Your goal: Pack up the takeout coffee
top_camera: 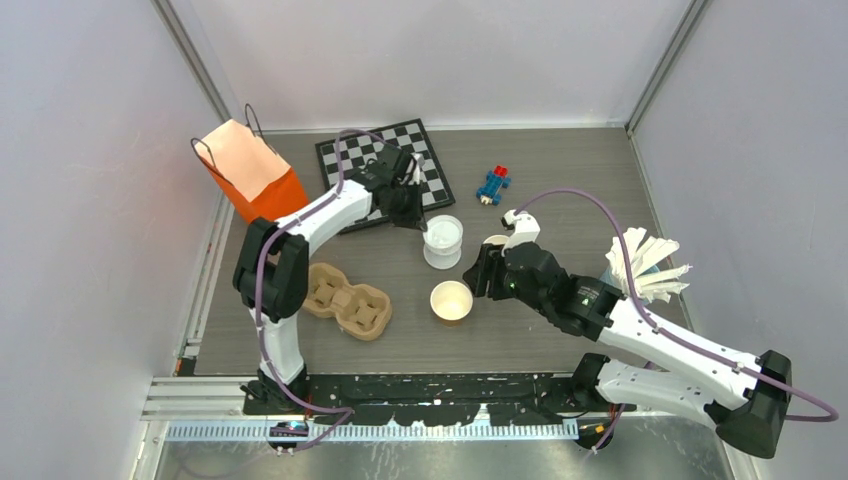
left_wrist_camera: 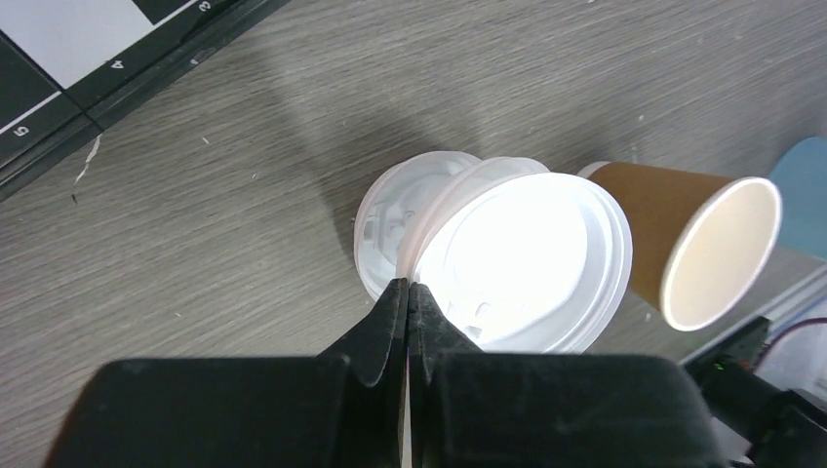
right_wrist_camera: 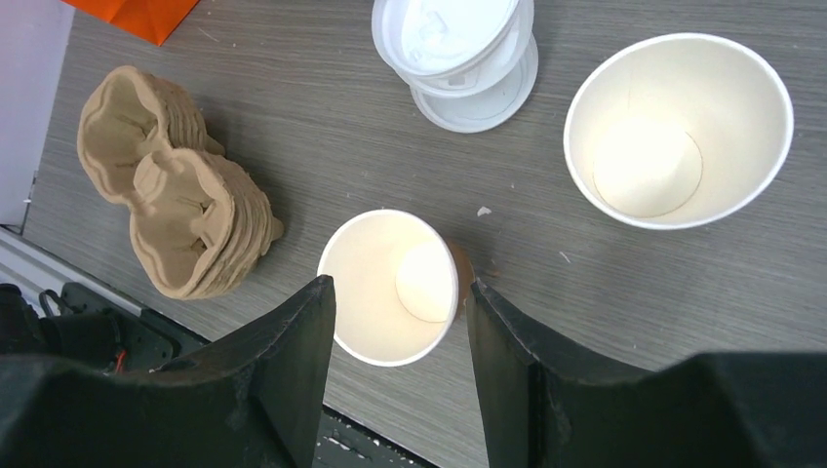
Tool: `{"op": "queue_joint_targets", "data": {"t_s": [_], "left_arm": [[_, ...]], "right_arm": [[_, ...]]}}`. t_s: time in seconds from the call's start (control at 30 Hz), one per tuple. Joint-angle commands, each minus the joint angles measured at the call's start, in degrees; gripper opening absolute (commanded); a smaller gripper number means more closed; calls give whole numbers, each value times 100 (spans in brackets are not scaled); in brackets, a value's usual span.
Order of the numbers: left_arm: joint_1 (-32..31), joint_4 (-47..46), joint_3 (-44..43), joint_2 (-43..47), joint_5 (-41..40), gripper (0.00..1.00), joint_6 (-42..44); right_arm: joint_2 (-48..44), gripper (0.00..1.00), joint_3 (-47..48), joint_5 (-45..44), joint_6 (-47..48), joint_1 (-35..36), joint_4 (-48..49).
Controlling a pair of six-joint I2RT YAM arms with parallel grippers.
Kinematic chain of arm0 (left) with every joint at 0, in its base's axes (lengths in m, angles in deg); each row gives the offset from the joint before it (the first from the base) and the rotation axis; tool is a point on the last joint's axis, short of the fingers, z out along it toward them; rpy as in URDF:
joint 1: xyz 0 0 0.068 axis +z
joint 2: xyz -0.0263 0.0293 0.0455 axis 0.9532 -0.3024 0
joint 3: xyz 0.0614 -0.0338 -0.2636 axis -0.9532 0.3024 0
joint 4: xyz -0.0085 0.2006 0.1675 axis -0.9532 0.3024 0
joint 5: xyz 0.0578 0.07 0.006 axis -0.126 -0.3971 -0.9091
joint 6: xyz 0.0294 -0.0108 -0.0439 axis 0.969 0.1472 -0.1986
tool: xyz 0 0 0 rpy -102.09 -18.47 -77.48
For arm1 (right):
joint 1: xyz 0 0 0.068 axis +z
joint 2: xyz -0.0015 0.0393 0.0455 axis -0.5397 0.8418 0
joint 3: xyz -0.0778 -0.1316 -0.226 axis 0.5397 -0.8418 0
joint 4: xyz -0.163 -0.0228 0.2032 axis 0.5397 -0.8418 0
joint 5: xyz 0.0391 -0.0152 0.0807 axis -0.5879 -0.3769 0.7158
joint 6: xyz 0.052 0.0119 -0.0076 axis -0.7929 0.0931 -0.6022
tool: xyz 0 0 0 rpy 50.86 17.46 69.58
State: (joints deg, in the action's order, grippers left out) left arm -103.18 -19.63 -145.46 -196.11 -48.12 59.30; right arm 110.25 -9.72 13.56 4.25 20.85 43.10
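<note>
Our left gripper (left_wrist_camera: 408,310) is closed right down, fingertips nipping the rim of the top lid (left_wrist_camera: 522,258), which sits tilted off the lid stack (left_wrist_camera: 390,219) under it. The right gripper (right_wrist_camera: 402,292) is roughly half open and holding nothing. Its fingers sit either side of an open paper cup (right_wrist_camera: 375,283) that stands upright near the front of the table. A second open cup (right_wrist_camera: 678,127) stands just beside the stack.

Our worry is that thin edge grip. The lid could slip out or twist on the way over, or drag the next lid along if they're nested tight. And a crooked lid landing on a light, empty cup could tip it.

Everything's on a grey wood-grain table (top_camera: 560,170), along with the pulp tray (top_camera: 348,300), an orange bag (top_camera: 255,175) and a chessboard (top_camera: 385,165), all inside plain pale walls.
</note>
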Motion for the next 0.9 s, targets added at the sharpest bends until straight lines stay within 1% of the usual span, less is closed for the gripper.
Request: {"op": "queue_joint_targets", "data": {"t_s": [0.0, 0.13, 0.2, 0.27, 0.37, 0.47, 0.53, 0.6, 0.63, 0.7, 0.77, 0.87], "left_arm": [[260, -148, 65, 489, 654, 0, -373], [431, -186, 225, 819, 697, 0, -373], [476, -237, 251, 828, 745, 0, -350], [486, -420, 301, 732, 923, 0, -374], [484, -619, 344, 440, 1075, 0, -474], [479, -762, 381, 137, 1087, 0, -515], [477, -854, 443, 18, 1063, 0, -532], [477, -990, 596, 17, 1029, 0, -547], [477, -1070, 663, 32, 1007, 0, -533], [477, -1158, 780, 80, 975, 0, -489], [477, -1253, 894, 122, 940, 0, -480], [477, -1415, 985, 120, 1016, 0, -467]], "right_arm": [[79, 56, 83, -129, 273, 27, 656], [-31, 56, -52, -339, 758, 27, 1263], [-72, 56, -73, -559, 957, 27, 1344], [-78, 56, -16, -741, 1027, 24, 1310], [-49, 56, -31, -775, 974, 26, 1305], [92, 56, -162, -937, 1000, 27, 1591], [368, 56, -25, -1301, 961, 18, 1589], [850, 56, 300, -1742, 696, -66, 1421], [1102, 56, 491, -1795, 535, -178, 1304], [1565, 53, 866, -1556, 208, -518, 1112], [1966, 48, 1083, -1062, -22, -849, 1166], [2536, 46, 1370, -731, -156, -1092, 1249]]}}
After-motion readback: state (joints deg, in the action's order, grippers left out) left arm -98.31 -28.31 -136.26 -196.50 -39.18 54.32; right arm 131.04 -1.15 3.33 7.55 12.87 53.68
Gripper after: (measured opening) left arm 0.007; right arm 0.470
